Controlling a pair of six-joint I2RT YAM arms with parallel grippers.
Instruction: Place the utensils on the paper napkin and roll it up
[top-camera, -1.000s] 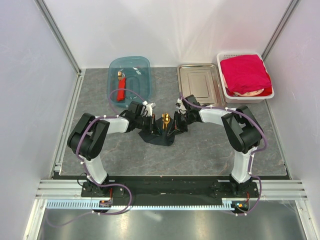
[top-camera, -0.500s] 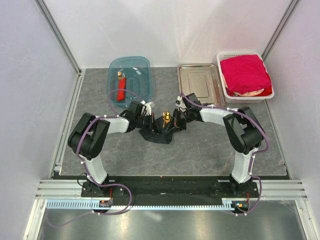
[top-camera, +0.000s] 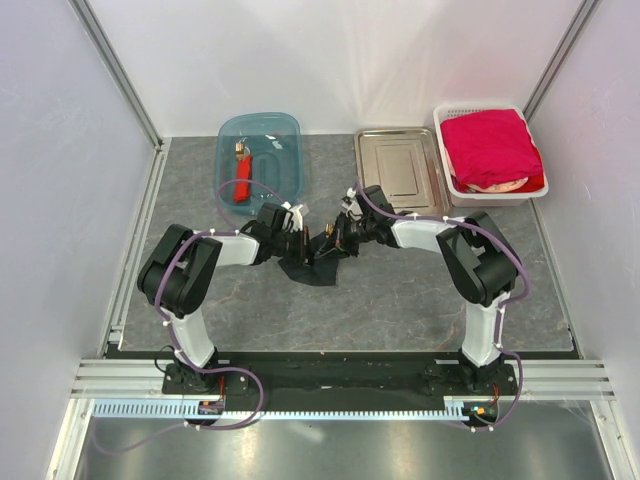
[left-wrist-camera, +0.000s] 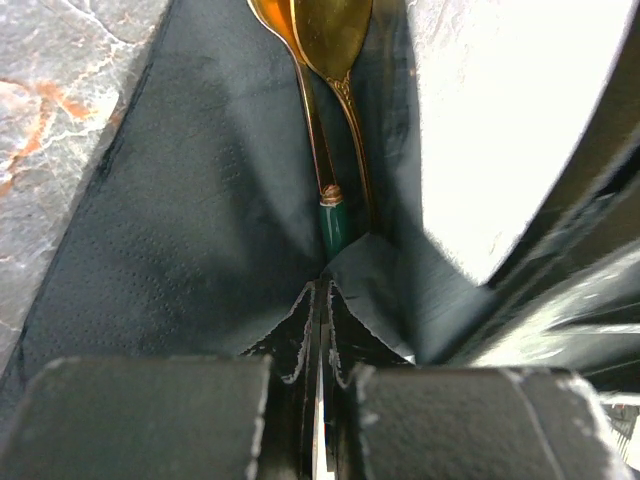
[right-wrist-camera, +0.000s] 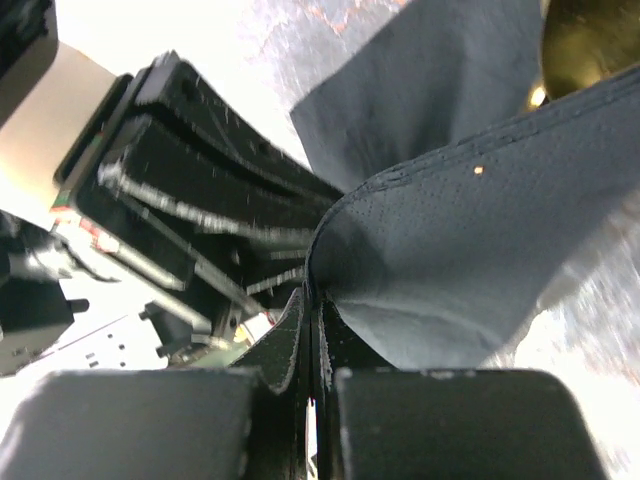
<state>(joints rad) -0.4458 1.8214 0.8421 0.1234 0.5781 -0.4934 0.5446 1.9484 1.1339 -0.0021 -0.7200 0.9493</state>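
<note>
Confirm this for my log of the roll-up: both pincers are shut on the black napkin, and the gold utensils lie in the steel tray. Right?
Not quite. The left pincer and the right pincer are both shut on the paper napkin, but the utensils lie on that napkin, not in the steel tray. The left wrist view shows them on the napkin.

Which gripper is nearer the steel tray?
Right. The right gripper pinches the paper napkin just near-left of the steel tray; the left gripper holds it farther left.
</note>
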